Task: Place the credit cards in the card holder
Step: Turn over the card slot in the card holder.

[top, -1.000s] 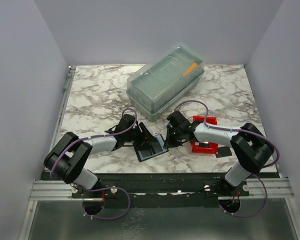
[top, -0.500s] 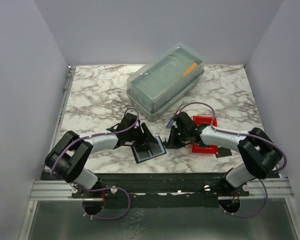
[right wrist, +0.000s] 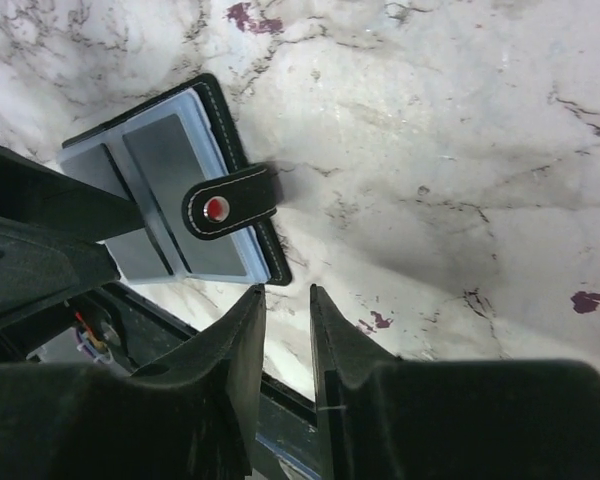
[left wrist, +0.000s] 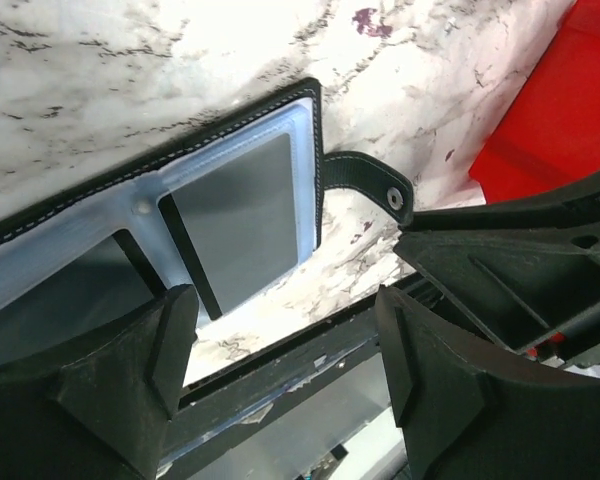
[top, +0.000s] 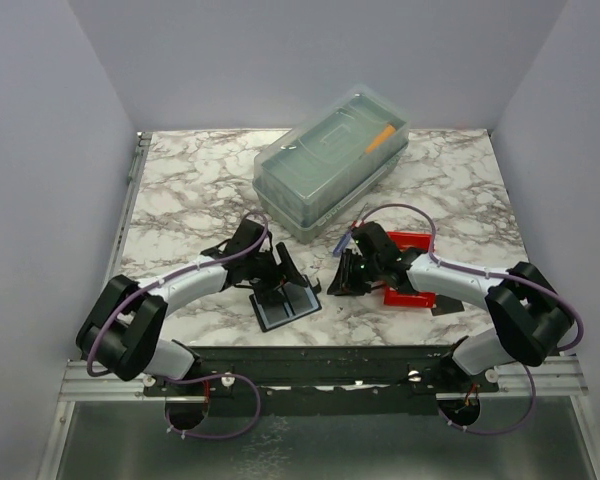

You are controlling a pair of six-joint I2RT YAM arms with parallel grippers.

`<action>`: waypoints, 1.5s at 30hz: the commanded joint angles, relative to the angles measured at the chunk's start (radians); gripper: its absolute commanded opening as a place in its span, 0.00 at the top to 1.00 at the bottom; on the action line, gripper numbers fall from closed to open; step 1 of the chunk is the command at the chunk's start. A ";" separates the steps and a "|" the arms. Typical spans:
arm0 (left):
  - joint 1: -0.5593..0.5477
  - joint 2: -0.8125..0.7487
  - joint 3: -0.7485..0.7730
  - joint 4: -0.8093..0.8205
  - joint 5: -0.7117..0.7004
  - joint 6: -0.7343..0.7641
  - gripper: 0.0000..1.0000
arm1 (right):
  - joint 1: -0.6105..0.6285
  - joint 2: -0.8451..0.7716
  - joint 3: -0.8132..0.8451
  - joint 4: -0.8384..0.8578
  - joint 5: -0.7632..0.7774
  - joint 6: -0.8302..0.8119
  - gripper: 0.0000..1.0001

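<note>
Now the card holder lies open flat on the marble tabletop near its front edge, a little further left than a second ago, its snap strap sticking out to the side. Left fingers hover spread wide just above it. Right fingers are nearly closed, a thin gap between them, holding nothing; that hand has barely moved sideways, still beside the red bin.

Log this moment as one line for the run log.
card holder: open on table | left gripper: open, over holder | right gripper: nearly shut, empty, beside holder | red bin: under right arm
</note>
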 commanded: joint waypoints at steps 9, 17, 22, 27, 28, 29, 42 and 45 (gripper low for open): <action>0.013 -0.052 0.042 -0.077 -0.029 0.087 0.69 | 0.000 0.044 -0.004 0.244 -0.189 0.039 0.64; 0.016 0.028 -0.005 -0.018 -0.051 0.100 1.00 | 0.000 0.134 -0.035 0.376 -0.267 0.075 0.65; 0.021 0.059 -0.055 -0.008 -0.063 0.076 1.00 | 0.000 0.161 -0.049 0.385 -0.284 0.073 0.62; 0.021 0.057 -0.100 0.001 -0.089 0.051 1.00 | 0.001 0.183 -0.053 0.398 -0.302 0.071 0.62; 0.023 0.056 -0.107 0.001 -0.092 0.049 1.00 | 0.001 0.186 -0.053 0.400 -0.304 0.071 0.62; 0.025 0.055 -0.114 0.001 -0.092 0.045 1.00 | 0.001 0.188 -0.052 0.401 -0.307 0.071 0.62; 0.041 0.048 -0.131 0.001 -0.092 0.046 1.00 | 0.029 0.224 -0.047 0.396 -0.290 0.067 0.59; 0.043 0.052 -0.129 0.002 -0.092 0.047 1.00 | 0.030 0.222 -0.046 0.401 -0.294 0.066 0.59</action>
